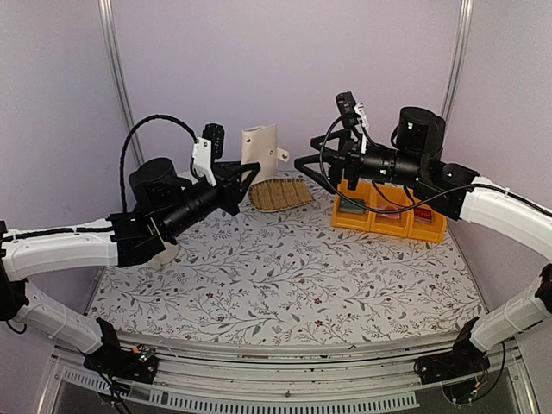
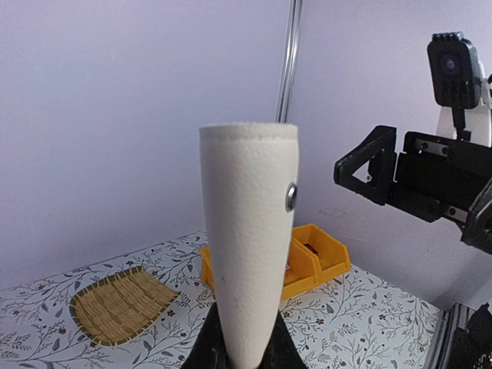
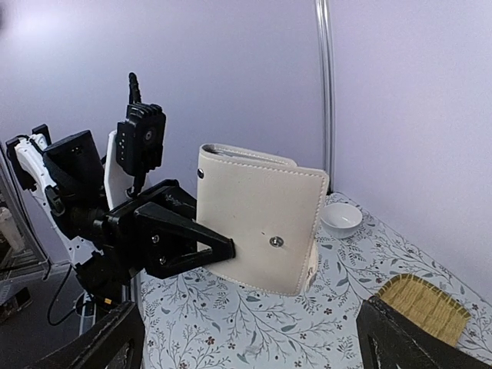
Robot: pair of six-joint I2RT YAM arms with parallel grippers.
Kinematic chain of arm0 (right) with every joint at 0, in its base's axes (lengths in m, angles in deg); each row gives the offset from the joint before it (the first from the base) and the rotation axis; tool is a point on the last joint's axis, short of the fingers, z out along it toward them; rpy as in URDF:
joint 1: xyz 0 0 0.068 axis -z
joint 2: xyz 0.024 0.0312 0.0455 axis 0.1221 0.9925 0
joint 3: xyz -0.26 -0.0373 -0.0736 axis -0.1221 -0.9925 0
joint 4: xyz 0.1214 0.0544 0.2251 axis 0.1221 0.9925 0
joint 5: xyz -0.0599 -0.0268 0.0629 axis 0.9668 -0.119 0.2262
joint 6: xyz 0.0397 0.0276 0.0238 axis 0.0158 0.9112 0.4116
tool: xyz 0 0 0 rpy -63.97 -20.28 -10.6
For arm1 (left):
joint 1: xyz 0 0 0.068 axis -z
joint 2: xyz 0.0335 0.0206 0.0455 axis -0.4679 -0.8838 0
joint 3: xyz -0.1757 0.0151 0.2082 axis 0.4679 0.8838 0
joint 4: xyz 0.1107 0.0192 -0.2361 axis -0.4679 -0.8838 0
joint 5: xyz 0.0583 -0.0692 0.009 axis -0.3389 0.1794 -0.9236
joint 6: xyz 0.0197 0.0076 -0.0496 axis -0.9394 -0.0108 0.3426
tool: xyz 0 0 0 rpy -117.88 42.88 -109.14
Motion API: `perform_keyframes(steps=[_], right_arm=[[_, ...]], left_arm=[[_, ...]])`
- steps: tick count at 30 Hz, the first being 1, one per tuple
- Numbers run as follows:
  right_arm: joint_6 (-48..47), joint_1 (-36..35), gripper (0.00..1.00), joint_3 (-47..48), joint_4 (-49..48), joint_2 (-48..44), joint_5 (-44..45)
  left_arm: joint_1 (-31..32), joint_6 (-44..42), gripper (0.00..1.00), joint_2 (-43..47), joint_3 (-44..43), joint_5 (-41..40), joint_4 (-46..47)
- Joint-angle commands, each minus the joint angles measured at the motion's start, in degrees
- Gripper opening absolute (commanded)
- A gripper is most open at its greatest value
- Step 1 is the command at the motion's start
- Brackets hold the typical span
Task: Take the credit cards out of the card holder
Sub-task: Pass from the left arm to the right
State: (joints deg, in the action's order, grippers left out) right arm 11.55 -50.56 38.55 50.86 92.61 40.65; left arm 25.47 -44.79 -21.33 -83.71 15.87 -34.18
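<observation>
Card holder sits pinched upright in left pincer; we would ease the spread right pincer onto its free edge.

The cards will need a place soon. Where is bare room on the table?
The floral cloth is bare across the middle and near side, in front of the woven mat and yellow bins. The far edge is crowded: mat, bins, and the left gripper holding the card holder above.
</observation>
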Motion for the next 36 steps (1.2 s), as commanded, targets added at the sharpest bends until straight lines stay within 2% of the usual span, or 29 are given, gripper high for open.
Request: perform_keyframes(steps=[1,4,6,9,11,15,24,33,35,36], right_arm=[[2.85,-0.22,0.99,4.5,-5.31,6.7,-5.79],[2.14,0.05,0.99,6.11,-3.98,8.82,-6.1],[1.41,0.81,0.94,5.34,-4.45,8.95,-6.76],[2.78,2.49,0.78,4.17,-5.97,8.97,-10.16],[3.29,3.03,0.59,3.95,-6.03,9.02,-11.26],[3.0,3.29,0.42,2.94,-5.97,8.25,-13.33],[2.49,5.73,0.4,0.39,-3.11,5.74,-11.68],[0.62,5.75,0.08,1.56,0.29,5.86,-15.85],[0.26,5.74,0.09,1.84,0.43,6.06,-20.08],[-0.06,5.71,0.16,1.88,0.57,6.18,-22.51]], left_arm=[[-0.23,1.18,0.0,0.63,0.12,4.8,3.98],[-0.21,1.05,0.0,0.63,0.24,8.34,4.65],[-0.19,0.84,0.0,0.63,0.45,10.44,4.89],[-0.14,0.83,0.0,0.87,1.03,13.08,5.79],[-0.18,0.75,0.0,0.92,1.35,15.15,6.46],[-0.12,0.87,0.0,0.92,1.81,17.65,7.29],[-0.11,1.44,0.0,0.74,2.19,18.44,9.04],[-0.03,1.85,0.0,0.24,1.93,19.42,9.03],[-0.08,2.37,0.0,0.11,2.0,19.4,9.02],[-0.1,2.47,0.0,0.15,1.92,19.43,9.08]])
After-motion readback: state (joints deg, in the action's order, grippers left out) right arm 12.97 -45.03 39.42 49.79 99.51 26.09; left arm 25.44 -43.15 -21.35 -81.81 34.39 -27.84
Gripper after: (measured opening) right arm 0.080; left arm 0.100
